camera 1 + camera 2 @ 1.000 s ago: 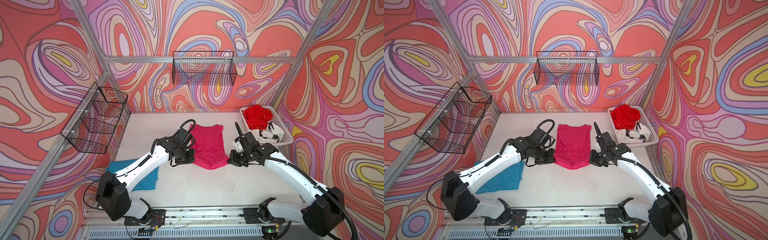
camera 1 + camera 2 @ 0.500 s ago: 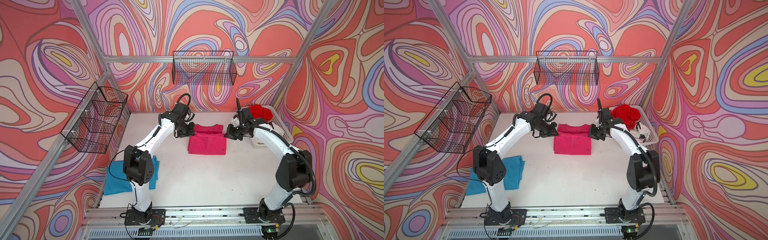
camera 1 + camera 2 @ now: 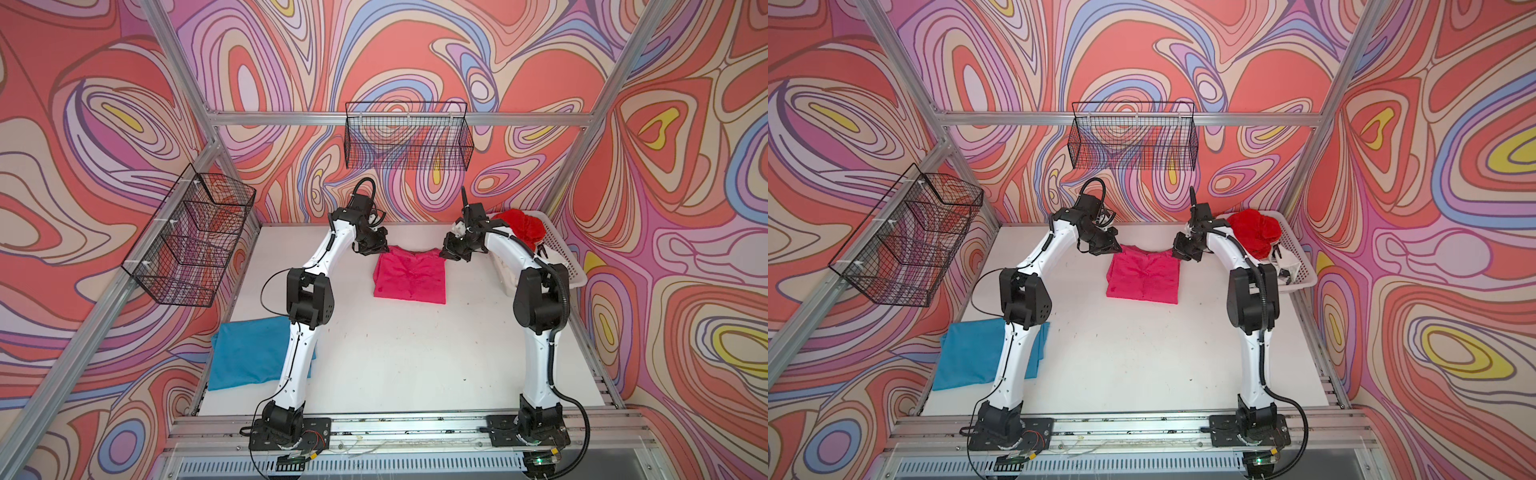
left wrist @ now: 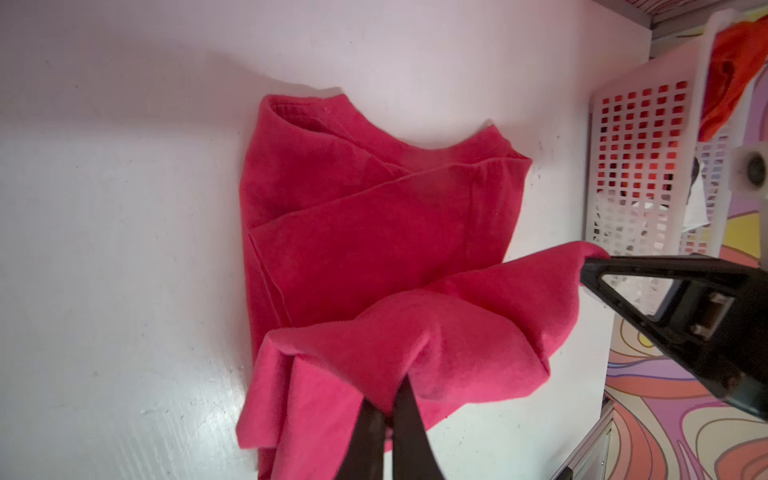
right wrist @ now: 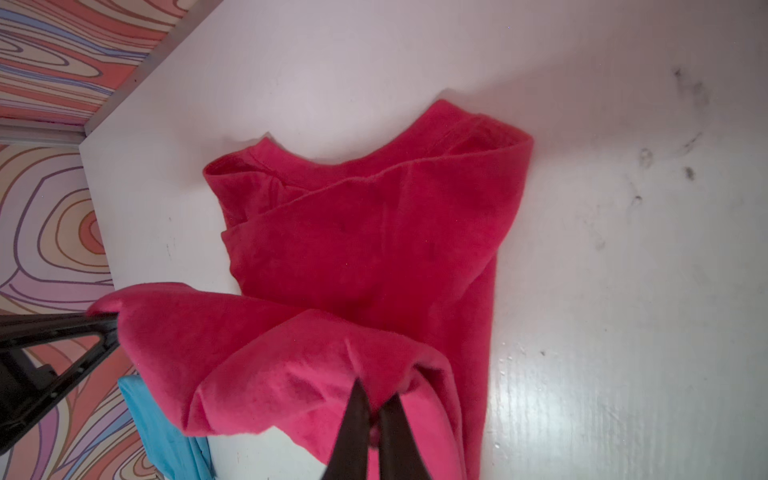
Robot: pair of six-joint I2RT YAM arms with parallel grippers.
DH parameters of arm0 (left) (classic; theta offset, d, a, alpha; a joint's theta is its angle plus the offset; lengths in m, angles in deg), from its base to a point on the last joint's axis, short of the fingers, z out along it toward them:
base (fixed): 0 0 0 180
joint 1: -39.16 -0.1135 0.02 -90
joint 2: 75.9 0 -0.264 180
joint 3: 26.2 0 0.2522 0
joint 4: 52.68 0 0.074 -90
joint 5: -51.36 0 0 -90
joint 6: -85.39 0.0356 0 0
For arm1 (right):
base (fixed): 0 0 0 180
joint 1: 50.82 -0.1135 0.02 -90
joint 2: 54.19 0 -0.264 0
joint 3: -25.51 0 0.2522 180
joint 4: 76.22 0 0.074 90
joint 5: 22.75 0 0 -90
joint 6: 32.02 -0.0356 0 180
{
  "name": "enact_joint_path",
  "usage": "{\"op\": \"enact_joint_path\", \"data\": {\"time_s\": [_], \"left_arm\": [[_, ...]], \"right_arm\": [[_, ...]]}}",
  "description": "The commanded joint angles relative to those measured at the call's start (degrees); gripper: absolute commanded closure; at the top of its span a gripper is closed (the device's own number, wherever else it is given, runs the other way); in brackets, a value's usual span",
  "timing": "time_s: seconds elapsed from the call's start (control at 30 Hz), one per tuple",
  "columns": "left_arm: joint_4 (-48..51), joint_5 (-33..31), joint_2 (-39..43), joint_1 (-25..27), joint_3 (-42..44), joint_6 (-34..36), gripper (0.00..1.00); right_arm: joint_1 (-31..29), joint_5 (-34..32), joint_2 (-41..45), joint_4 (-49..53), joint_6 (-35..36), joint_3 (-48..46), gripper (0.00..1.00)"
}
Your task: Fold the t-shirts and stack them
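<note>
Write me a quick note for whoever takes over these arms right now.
Left gripper: jaws shut on a corner of the pink shirt.
Right gripper: jaws shut on its other corner.
Pink shirt: doubled over, held edge raised at the far end.
Teal shirt: folded, front left. Red shirt: crumpled in the white basket.
Left: lay pink down, stack it, fold red.

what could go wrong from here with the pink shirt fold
1. The left gripper and right gripper each pinch only a small bit of the magenta shirt's raised edge; if one slips or opens first, the fold may land skewed.
2. That edge sags and bunches between them, so it could set down wrinkled rather than flat.
3. The right arm passes close by the white basket, so a clumsy retreat might bump it.
</note>
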Motion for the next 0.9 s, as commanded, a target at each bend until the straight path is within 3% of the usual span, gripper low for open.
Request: {"op": "enact_joint_path", "data": {"time_s": [0.0,0.13,0.27,0.33,0.4,0.43,0.53,0.67,0.87], "left_arm": [[-1.43,2.43,-1.49,-0.48,-2.78,-0.46,1.00],[-6.98,5.51,-3.31,-0.54,-2.60,-2.98,1.00],[-12.12,3.87,-4.87,-0.48,-1.58,-4.78,1.00],[-15.58,1.20,-5.20,-0.50,-0.40,-5.12,0.74],[-15.77,-3.24,-4.88,-0.72,-0.33,-4.92,0.52],[-15.84,-4.80,-4.36,-1.00,-0.11,-4.88,0.48],[-17.42,-8.23,-0.07,-0.95,4.30,-4.63,0.44],[-22.97,-8.66,7.83,0.79,16.50,-4.70,0.43],[-23.08,-2.00,9.25,5.61,25.98,-6.10,0.49]], "right_arm": [[0.87,0.00,-0.53,-1.61,-1.08,1.80,1.00],[1.13,-0.41,-0.30,-4.54,-2.77,-0.01,1.00],[1.43,-1.40,-1.70,-8.03,-4.29,-0.59,1.00],[1.88,-1.64,-3.54,-10.50,-5.27,0.31,0.99],[1.96,-2.10,-4.53,-12.00,-5.66,1.26,0.68],[1.93,-2.98,-4.27,-12.29,-5.11,1.67,0.56],[1.19,-7.39,-1.54,-11.40,-3.06,0.63,0.45],[-0.67,-9.40,3.60,-11.25,-1.06,-6.24,0.44],[-5.47,-6.23,6.08,-13.79,-0.07,-16.30,0.46]]}}
